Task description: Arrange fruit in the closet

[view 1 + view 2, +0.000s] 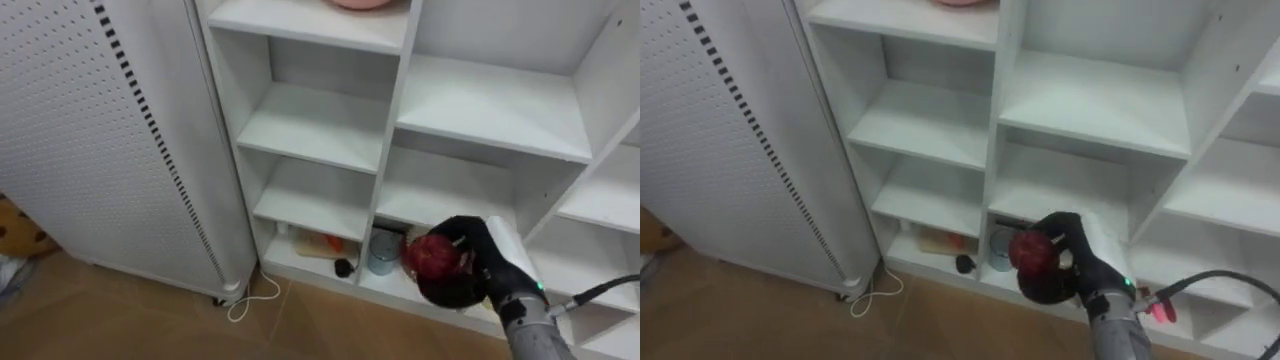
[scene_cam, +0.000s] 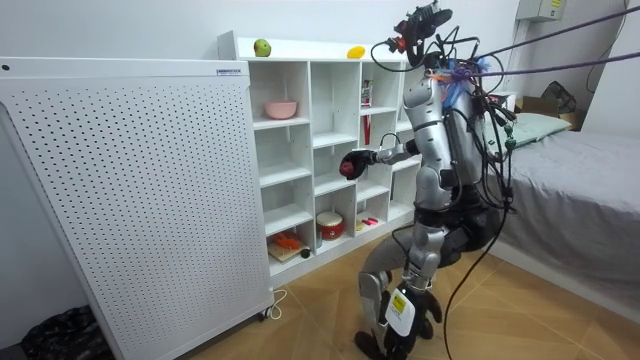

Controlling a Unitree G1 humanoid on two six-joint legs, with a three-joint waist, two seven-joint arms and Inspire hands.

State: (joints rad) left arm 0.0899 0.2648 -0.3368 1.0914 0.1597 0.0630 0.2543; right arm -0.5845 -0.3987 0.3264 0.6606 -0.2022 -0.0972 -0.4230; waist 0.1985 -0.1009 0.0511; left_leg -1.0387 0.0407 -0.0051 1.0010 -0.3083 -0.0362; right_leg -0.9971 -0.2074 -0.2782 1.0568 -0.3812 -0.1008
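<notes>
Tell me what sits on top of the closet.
A green fruit and a yellow fruit sit apart on top of the closet. The robot covers the top's far end.

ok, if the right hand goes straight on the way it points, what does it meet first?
Probably nothing soon: the right hand, shut on the red fruit, points into an open middle-column compartment of the white shelf unit. First contact would likely be its back panel, but depth is unclear.

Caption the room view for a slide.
Standing before the white shelf unit, the robot holds a red fruit in its right hand.
</notes>
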